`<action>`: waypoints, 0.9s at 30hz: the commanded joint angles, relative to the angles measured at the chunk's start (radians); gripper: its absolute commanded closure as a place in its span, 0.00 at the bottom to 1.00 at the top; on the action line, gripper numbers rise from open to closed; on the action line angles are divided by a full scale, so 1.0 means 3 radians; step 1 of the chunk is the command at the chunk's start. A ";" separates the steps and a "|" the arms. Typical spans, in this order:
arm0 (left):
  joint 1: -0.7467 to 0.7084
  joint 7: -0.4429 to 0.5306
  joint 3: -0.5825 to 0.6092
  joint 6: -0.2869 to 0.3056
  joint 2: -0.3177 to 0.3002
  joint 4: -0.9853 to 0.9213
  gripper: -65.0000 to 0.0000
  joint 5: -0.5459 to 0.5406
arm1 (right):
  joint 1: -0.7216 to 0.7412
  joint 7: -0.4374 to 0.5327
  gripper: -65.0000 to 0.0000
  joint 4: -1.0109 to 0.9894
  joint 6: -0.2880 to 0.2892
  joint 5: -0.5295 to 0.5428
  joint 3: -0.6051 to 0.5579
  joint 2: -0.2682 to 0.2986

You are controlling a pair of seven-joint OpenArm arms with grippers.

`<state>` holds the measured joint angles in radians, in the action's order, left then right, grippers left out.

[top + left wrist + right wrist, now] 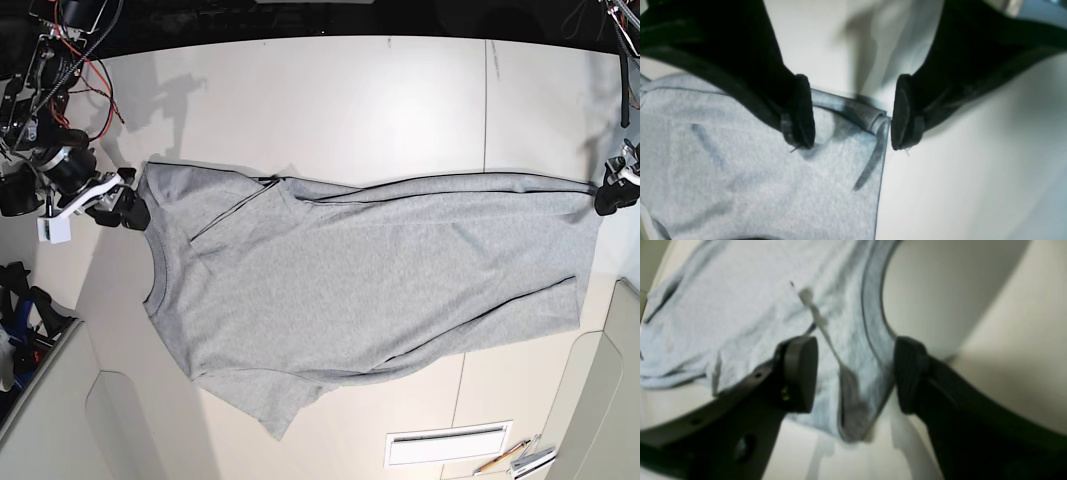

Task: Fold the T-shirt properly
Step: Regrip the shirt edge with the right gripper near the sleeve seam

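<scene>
The light grey T-shirt (350,290) lies spread on the white table (330,100), neck to the left and hem to the right, with one side folded in along the top edge. My right gripper (128,210) sits at the shoulder corner beside the collar. In the right wrist view that gripper (855,376) is open, and the corner of the T-shirt (750,306) lies on the table below its fingers. My left gripper (608,197) is at the top hem corner. Seen from the left wrist, it (852,144) stands open astride the folded corner of the T-shirt (756,173).
A white slotted plate (449,446) and a pencil with small tools (520,458) lie near the front edge. Red and black wires (70,50) hang at the back left. Raised panels (600,400) border the front corners.
</scene>
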<state>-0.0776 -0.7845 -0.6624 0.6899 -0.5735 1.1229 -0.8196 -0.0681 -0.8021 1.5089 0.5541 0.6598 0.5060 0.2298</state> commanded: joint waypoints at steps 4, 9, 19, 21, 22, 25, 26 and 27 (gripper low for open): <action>0.0023 0.0122 -0.0022 0.0027 -0.0093 0.0048 0.39 0.0097 | -0.0062 0.0109 0.36 0.0042 0.0023 0.0083 0.0018 0.0045; 0.0027 0.0184 -0.0022 0.0027 -0.0093 0.0048 0.36 0.0186 | -0.0083 0.0121 0.32 -0.0102 0.0022 0.0095 0.0018 0.0046; 0.0028 0.0333 -0.0022 -0.0080 -0.0094 0.0048 0.35 0.0404 | -0.0079 0.0153 0.32 -0.0478 0.0045 0.0224 0.0015 0.0014; 0.0028 0.0332 -0.0022 -0.0080 -0.0092 0.0048 0.35 0.0375 | -0.0079 0.0145 0.32 -0.0478 0.0065 0.0272 -0.0014 -0.0018; 0.0028 0.0332 -0.0022 -0.0079 -0.0092 0.0048 0.35 0.0338 | -0.0079 0.0142 0.32 -0.0478 0.0064 0.0270 -0.0036 -0.0038; 0.0028 0.0329 -0.0011 -0.0078 -0.0090 0.0041 0.35 0.0301 | -0.0079 0.0144 0.32 -0.0478 0.0064 0.0270 -0.0113 -0.0100; 0.0028 0.0329 -0.0011 -0.0078 -0.0089 0.0031 0.35 0.0301 | -0.0079 0.0144 0.32 -0.0478 0.0064 0.0271 -0.0144 -0.0121; 0.0028 0.0331 -0.0011 -0.0076 -0.0089 0.0013 0.35 0.0301 | -0.0078 0.0146 0.32 -0.0478 0.0064 0.0271 -0.0174 -0.0139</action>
<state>-0.0772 -0.7059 -0.6613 0.6621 -0.5735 1.1156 -0.7090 -0.0963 -0.7403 1.3594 0.5766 0.7483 0.4541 0.1818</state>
